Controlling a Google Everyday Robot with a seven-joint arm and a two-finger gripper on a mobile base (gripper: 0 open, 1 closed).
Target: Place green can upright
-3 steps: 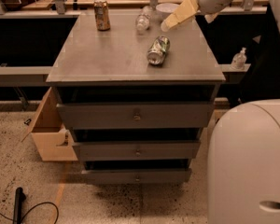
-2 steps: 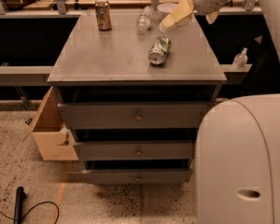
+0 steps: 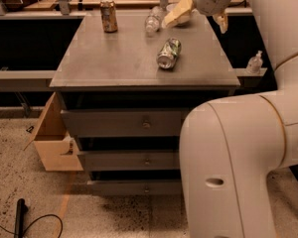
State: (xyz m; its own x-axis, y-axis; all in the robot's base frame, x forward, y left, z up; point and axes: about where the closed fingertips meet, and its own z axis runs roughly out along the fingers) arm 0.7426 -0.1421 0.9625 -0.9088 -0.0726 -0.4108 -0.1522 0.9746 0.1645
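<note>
1. The gripper point(image 3: 199, 17) is hovering over the back-right part of the tabletop point(image 3: 114, 58). Its two fingers point(image 3: 178, 11) are spread apart w/ nothing btwn them, so it's gripping nothing.
2. The green can point(image 3: 169, 53) is lying on its side on the tabletop, right of centre, just fwd of and below the gripper. One silver end is facing the camera. Nothing is touching it.
3. Step in hand, as I'm reading it: approach / pre-grasp. The can isn't picked up yet, so the task is sitting at an early stage, w/ grasp, tip-up and set-down all outstanding.
4. The next move is calling for bringing the gripper down and a bit fwd. The wrist needs turning so the jaws are straddling the can's round body across its long axis. Then closing firmly enough to hold w/o denting thin aluminium.
5. After that, prob. lifting slightly, rotating so one silver end is pointing down, and setting it on a bare patch of tabletop.
6. Neighbours: the clear bottle point(image 3: 153, 21) is lying near the back edge, close to the nearer finger and apart from the green can. The orange-gold can point(image 3: 108, 15) is standing upright at back-left, well apart. A sideways swing could be knocking the bottle.
7. Risk: the can could be rolling away if one finger is touching it first.
</note>
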